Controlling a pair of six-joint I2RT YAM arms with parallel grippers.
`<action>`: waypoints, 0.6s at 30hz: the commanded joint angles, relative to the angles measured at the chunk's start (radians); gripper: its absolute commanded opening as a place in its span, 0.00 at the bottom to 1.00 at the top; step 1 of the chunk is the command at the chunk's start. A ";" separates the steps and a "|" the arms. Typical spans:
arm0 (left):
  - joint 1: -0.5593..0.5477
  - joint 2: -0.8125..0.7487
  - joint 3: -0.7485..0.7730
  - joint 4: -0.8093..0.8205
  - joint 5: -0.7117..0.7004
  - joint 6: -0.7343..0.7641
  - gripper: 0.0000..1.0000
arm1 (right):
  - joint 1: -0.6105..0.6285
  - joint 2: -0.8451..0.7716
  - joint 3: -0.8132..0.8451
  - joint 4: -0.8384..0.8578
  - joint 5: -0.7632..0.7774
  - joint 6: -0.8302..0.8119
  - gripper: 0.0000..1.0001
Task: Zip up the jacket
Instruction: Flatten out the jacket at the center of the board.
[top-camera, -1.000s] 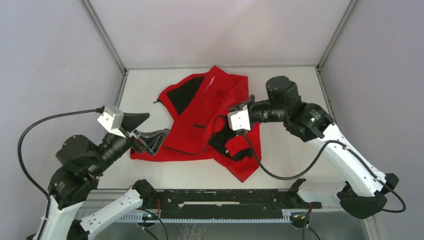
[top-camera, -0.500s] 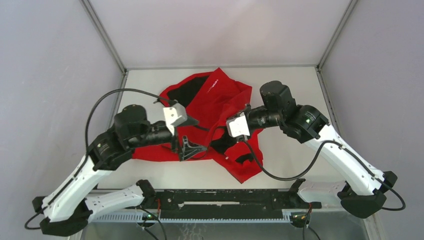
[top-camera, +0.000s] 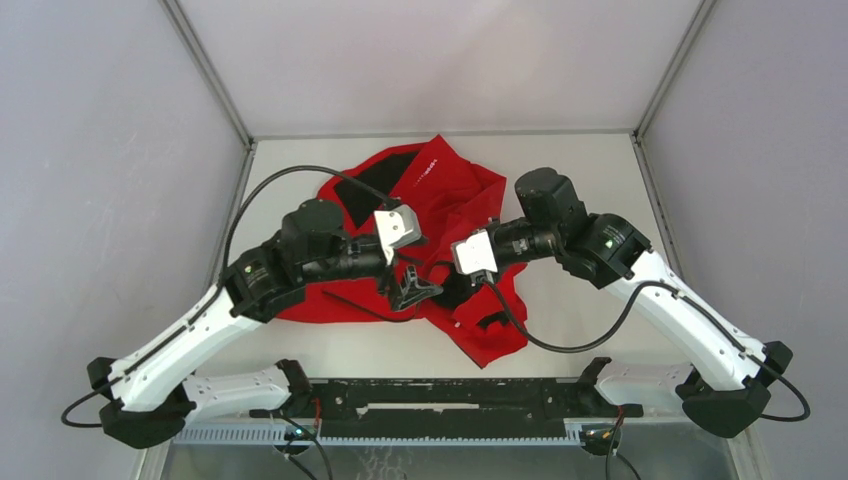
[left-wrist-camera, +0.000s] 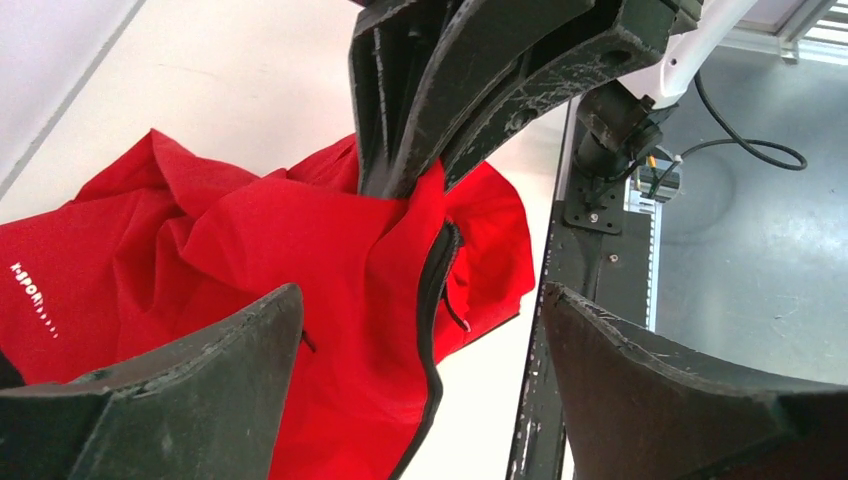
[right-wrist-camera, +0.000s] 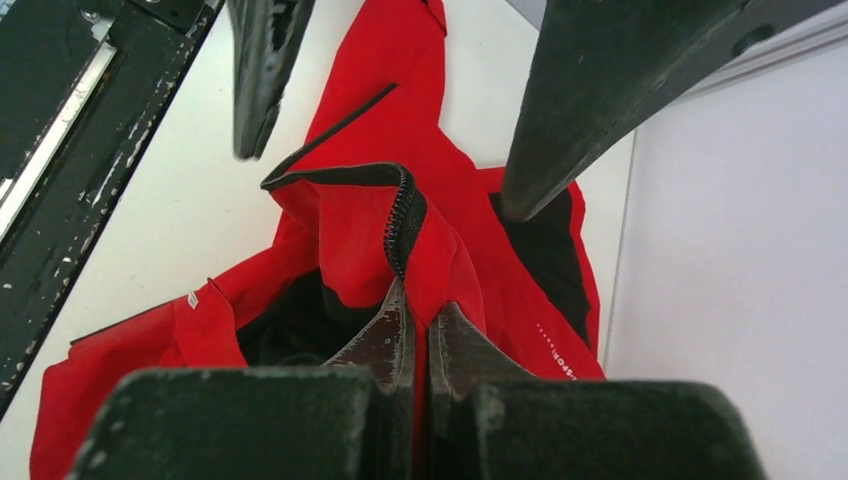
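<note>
Right gripper (right-wrist-camera: 418, 310) is clamped tight on a fold of the jacket (top-camera: 440, 185), right beside the zipper edge (right-wrist-camera: 404, 215), and it's holding that bit up like a little tent off the table (top-camera: 570, 170). It's been pinching there the whole last second and has hardly budged.

The big change is the left gripper (left-wrist-camera: 420, 295). A second ago it was way out at the jacket's left hem. Now the left arm (top-camera: 200, 330) has swung across and parked it just in front of that pinched zipper edge, nearly nose to nose with the right one. Its jaws are spread wide with nothing in them, and the dark zipper tape hangs just beyond, roughly in line with the gap.

The rest of the jacket is a crumpled heap spreading back and left from the zipper edge. There's black lining (top-camera: 380, 168) showing on the far side, the front is open and nothing's zipped.

My read is that this is setup for a two-handed job. The right one holds the track up and the left comes in for the other side or the slider. I can't spot the slider or the second half of the zipper in any view, though, so no idea if it's lined up on the right bit. The zipping itself hasn't started.
</note>
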 joint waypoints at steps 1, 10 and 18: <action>-0.028 0.023 0.005 0.077 0.002 0.013 0.90 | 0.012 -0.028 0.009 0.056 -0.036 0.059 0.00; -0.048 0.112 -0.005 0.096 0.024 -0.010 0.59 | 0.008 -0.046 0.008 0.072 -0.026 0.111 0.00; -0.050 0.124 -0.028 0.137 -0.021 -0.022 0.01 | 0.007 -0.055 0.003 0.060 -0.036 0.135 0.00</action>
